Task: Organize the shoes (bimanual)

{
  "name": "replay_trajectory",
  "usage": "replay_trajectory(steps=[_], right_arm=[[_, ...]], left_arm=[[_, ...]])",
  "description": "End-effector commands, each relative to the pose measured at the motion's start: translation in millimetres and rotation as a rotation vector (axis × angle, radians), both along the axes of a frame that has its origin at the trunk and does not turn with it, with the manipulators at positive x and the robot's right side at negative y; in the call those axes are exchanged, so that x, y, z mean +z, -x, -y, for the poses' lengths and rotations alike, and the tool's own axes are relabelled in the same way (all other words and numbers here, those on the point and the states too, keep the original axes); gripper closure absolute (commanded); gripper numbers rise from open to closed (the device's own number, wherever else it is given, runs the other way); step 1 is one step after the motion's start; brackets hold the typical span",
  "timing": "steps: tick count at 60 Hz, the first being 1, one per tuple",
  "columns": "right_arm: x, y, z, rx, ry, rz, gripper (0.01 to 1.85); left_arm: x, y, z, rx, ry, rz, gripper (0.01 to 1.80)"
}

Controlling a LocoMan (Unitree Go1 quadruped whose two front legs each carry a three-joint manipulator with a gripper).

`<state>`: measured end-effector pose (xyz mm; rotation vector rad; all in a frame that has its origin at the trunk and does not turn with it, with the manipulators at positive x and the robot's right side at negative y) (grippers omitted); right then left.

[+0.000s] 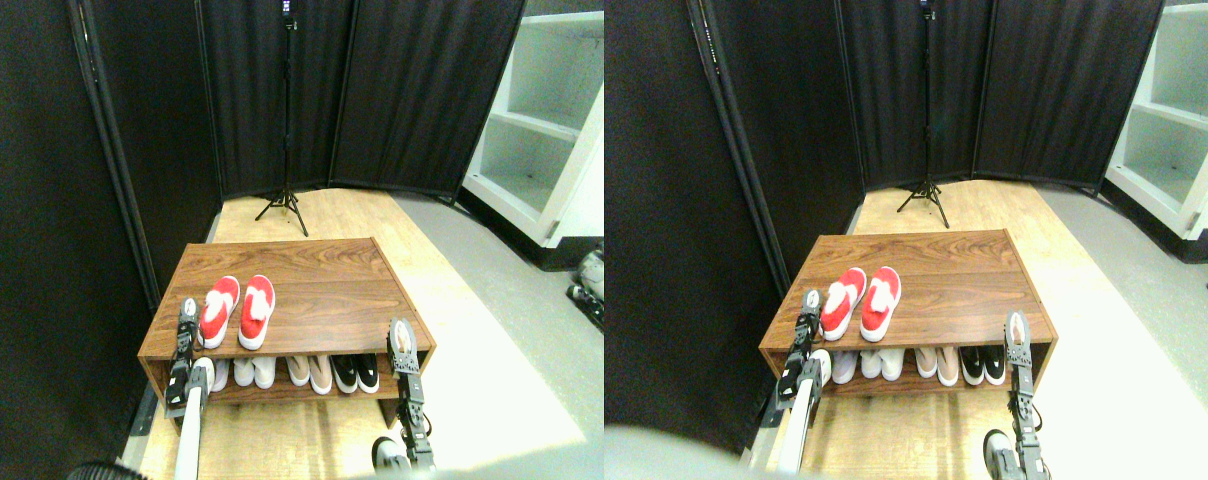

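Resting side by side on wood-grain surface (324, 290): red shoes (237, 310), fluffy white lining | left gripper (186, 322), right gripper (400, 342): too small, opening cannot be told | lower-shelf pairs (299, 372) half hidden

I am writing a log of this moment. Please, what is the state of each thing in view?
Red shoes: side by side on top of the rack, toes away from the robot, not held.
Rack: upright on the floor, lower shelf filled.
Shelf shoes: in a row, pale pairs and one black pair.
Left hand: near the red shoes, holding nothing.
Right hand: at the rack's right front, holding nothing.
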<state>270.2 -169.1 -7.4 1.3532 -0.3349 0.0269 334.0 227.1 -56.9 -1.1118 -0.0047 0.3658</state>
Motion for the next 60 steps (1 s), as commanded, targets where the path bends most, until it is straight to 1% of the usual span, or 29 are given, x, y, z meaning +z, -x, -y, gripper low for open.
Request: replay_trajectory(steps=[1,3,6,8,13,17,21,25,30,35,40,42,46,50,54,56,58,60], right_arm=[[5,-1.5,-1,0.003,-0.016,0.030,1.85],[4,-1.7,-1,-0.002,-0.001,0.035,1.85],[5,-1.9,0,0.001,-0.004,0.035,1.85],[5,-2.0,0,0.004,-0.009,0.037,1.85],[4,-2.7,1,0.000,-0.008,0.040,1.84],[3,-3.0,1,-0.002,-0.007,0.039,1.84],[2,-3.6,1,-0.003,0.003,0.043,1.84],[2,-3.8,1,0.000,-0.002,0.042,1.84],[2,-4.5,1,0.000,0.000,0.038,1.85],[1,-5.5,1,0.001,0.007,0.037,1.84],[1,-6.3,0,0.004,0.001,0.032,1.85],[1,-7.3,-1,0.009,0.009,0.035,1.85],[0,-8.3,-1,0.013,0.015,0.042,1.85],[0,-8.7,-2,0.017,0.008,0.040,1.85],[0,-9.1,-2,0.008,0.013,0.034,1.85],[0,-8.8,-2,0.003,0.020,0.034,1.85],[0,-8.7,-2,0.003,0.019,0.032,1.85],[0,-8.0,-2,-0.003,0.023,0.024,1.85]], left_arm=[[0.4,-2.7,12.4,-0.039,-0.023,-0.002,1.80],[0.0,-2.8,16.1,-0.048,-0.023,-0.006,1.80],[-0.2,-3.3,22.3,-0.064,-0.002,0.006,1.80],[0.0,-3.3,23.4,-0.066,0.000,0.004,1.80],[3.0,-1.6,32.9,-0.070,0.008,-0.008,1.80],[4.9,-0.8,38.4,-0.076,0.057,-0.006,1.80],[6.5,-0.7,40.6,-0.093,0.094,0.002,1.80],[7.4,-0.3,41.0,-0.097,0.099,0.002,1.80],[7.4,0.8,38.6,-0.090,0.055,-0.002,1.80],[8.3,2.4,37.4,-0.082,0.044,-0.009,1.80],[8.2,3.8,37.3,-0.089,0.046,-0.005,1.80],[8.0,4.6,38.4,-0.077,0.070,-0.005,1.80],[8.2,5.4,39.0,-0.073,0.064,0.000,1.80],[8.9,6.1,37.1,-0.063,0.074,0.011,1.80],[7.6,4.1,24.9,-0.073,0.035,0.050,1.80],[9.3,4.5,16.0,-0.060,-0.021,0.084,1.80],[11.0,4.9,11.4,-0.048,-0.032,0.100,1.80],[14.0,5.7,1.5,-0.036,-0.080,0.158,1.80]])
